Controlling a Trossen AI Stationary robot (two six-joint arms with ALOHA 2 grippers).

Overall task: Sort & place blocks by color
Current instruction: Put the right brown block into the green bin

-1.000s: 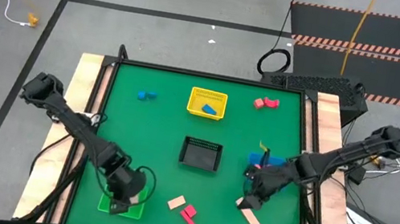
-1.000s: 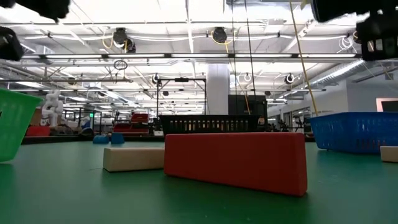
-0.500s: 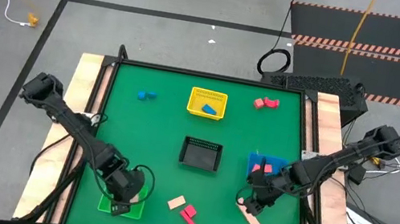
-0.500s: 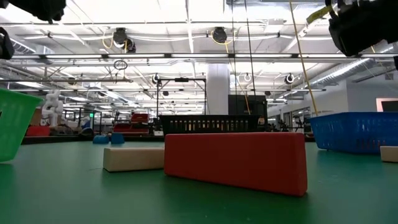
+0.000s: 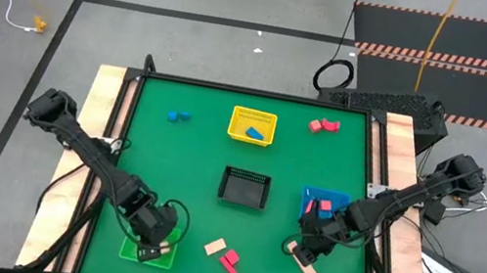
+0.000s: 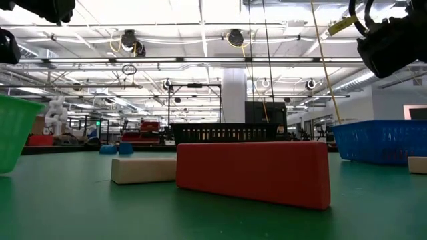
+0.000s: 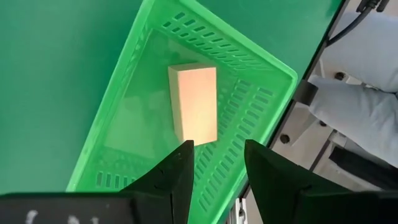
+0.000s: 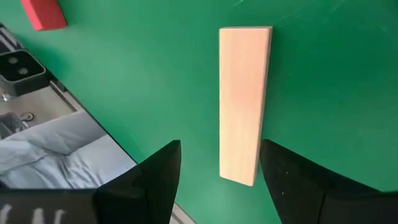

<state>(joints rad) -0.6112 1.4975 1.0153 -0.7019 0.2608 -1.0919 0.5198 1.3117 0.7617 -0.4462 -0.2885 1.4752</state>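
Note:
My left gripper (image 7: 217, 169) hangs open over the green basket (image 5: 148, 252) near the table's front left. A tan block (image 7: 193, 102) lies flat on the basket's floor, just beyond the fingertips. My right gripper (image 8: 227, 177) is open above a tan bar (image 8: 244, 99) that lies flat on the mat at the front right (image 5: 307, 265). Its fingers stand on either side of the bar's near end without touching it. Another tan block (image 5: 214, 247) and a pink-red block (image 5: 229, 262) lie near the front centre.
The blue basket (image 5: 336, 201) holds red and pink blocks, and the black basket (image 5: 245, 187) stands mid-table. A yellow basket (image 5: 252, 125) holds a blue block. Blue blocks (image 5: 177, 117) lie far left and red blocks (image 5: 323, 125) far right. A person's trousers show past the table edge (image 7: 354, 118).
My right gripper has come down and toward the table's near edge, off the blue basket and over the tan bar, tipping and rolling as it went. The blue basket with its red and pink blocks now shows uncovered.

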